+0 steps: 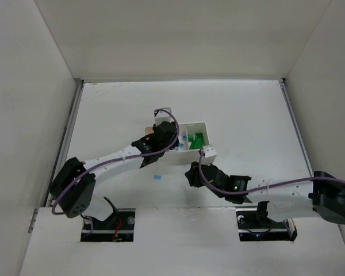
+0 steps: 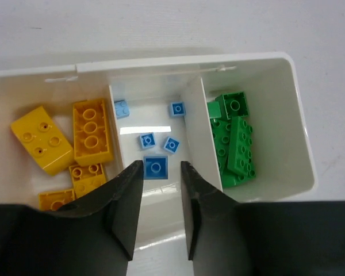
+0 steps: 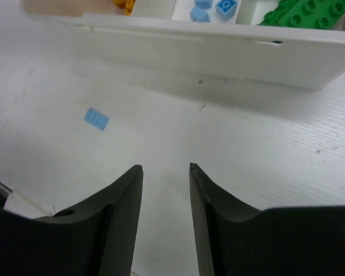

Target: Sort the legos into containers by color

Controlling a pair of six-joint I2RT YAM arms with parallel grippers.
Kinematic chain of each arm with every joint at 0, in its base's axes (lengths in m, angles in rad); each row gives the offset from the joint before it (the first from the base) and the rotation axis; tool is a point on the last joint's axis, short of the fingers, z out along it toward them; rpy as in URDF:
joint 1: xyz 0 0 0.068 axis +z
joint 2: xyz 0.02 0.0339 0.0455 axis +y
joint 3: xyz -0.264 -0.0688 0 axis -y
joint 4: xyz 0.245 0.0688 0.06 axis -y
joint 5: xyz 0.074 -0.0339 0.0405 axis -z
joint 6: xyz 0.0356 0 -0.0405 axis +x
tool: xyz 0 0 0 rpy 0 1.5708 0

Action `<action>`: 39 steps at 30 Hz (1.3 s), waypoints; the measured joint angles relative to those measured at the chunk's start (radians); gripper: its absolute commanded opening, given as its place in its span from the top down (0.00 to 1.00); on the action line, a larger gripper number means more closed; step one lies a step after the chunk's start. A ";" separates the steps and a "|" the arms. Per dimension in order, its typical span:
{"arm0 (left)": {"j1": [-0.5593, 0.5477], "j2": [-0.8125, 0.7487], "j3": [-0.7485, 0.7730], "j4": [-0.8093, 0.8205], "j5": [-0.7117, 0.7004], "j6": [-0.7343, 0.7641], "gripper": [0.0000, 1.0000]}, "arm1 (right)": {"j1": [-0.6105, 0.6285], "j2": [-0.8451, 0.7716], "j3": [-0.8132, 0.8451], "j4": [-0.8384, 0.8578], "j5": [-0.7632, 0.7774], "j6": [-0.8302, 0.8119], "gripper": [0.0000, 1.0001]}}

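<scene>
The white tray has three compartments: several yellow bricks on the left, small light blue bricks in the middle, green bricks on the right. My left gripper is open above the middle compartment. A darker blue brick shows just beyond its fingertips, with a gap on its right side. My right gripper is open and empty, low over the table in front of the tray. One flat light blue brick lies loose on the table to its left, also in the top view.
In the top view the tray sits mid-table with the left gripper over it and the right gripper just in front of it. White walls enclose the table on three sides.
</scene>
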 measured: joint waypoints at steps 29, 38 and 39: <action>0.393 -0.675 -0.426 0.040 0.097 -0.033 0.53 | -0.004 0.704 0.481 0.103 -0.280 -0.429 0.45; 0.449 -0.692 -0.459 0.074 0.162 -0.048 0.53 | -0.003 0.741 0.553 0.028 -0.268 -0.433 0.54; 0.450 -0.692 -0.461 0.078 0.167 -0.048 0.53 | -0.001 0.741 0.552 0.028 -0.266 -0.422 0.53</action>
